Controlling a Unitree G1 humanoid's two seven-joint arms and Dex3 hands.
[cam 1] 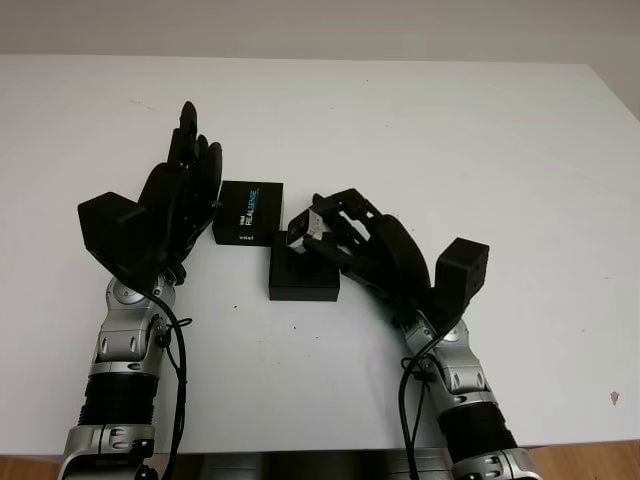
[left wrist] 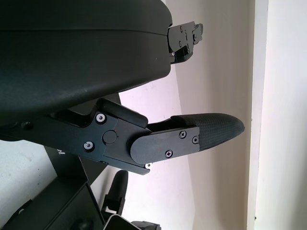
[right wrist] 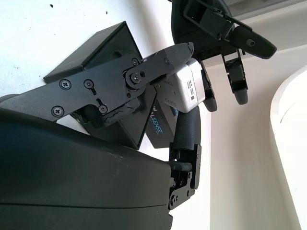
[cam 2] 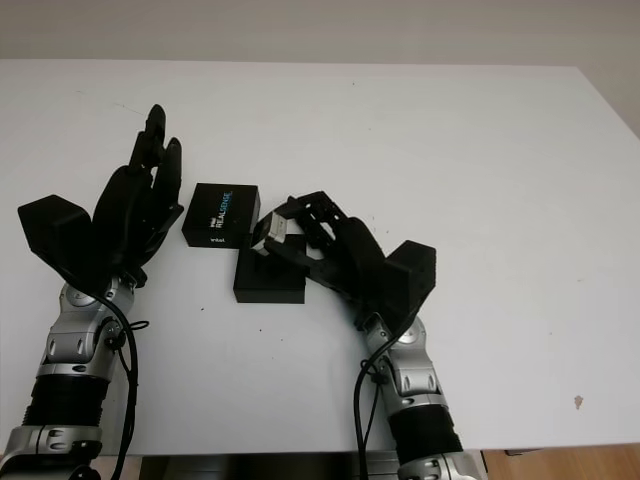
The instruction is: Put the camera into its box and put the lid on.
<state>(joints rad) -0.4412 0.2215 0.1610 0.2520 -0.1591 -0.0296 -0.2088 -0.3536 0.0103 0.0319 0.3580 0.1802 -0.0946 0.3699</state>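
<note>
From the head cameras I have a wide white table (cam 1: 480,150) in front of me. Its far edge runs straight across the top of the frame, its right edge slants down the right side, and its near edge crosses just above the bottom of the frame. Everything I am working with sits bunched in the middle left, so the whole right half and the far strip of the tabletop are bare room for moving.

My right hand (cam 1: 335,225) comes up from the bottom right and reaches toward frame centre. Its fingers (right wrist: 158,62) are curled around the camera (cam 1: 305,228), a small silvery block pinched at the fingertips; the right wrist view shows it gripped between a finger above and another below. The camera is held over the middle of the far edge of the open box (cam 1: 303,275), a black square tray lying on the table just below centre. I cannot tell whether the camera touches the box rim.

The lid (cam 1: 249,212), black with printed lettering on top, lies flat on the table just beyond and to the left of the box, close by its far left corner.

My left hand (cam 1: 185,185) stands in the centre left of the frame, open and holding nothing, fingers pointing toward the far edge, right beside the lid's left side. From here I cannot tell whether it touches the lid.
</note>
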